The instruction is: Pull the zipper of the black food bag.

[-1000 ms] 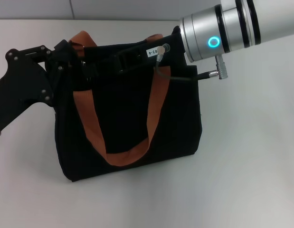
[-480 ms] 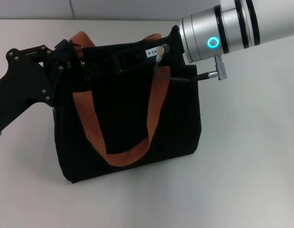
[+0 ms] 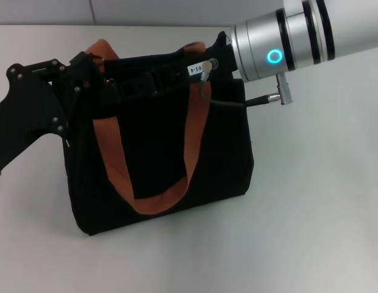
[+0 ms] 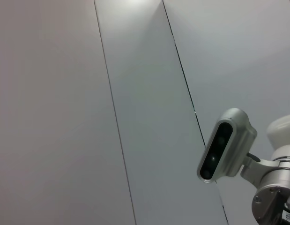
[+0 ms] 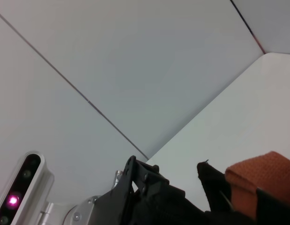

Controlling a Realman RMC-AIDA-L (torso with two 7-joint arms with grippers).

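Black food bag point(image 3: 158, 140) upright on the white tabletop point(image 3: 311, 201), left hand point(image 3: 94, 76) at its top left corner, right hand point(image 3: 216, 52) next to it, both grips unclear, white tag point(image 3: 195, 67) reading "03-4", zipper hidden.

Count: one black food bag point(image 3: 158, 152); two orange-brown webbing handles point(image 3: 115, 159) on it; two robot arms at its top edge; one white table point(image 3: 311, 213).
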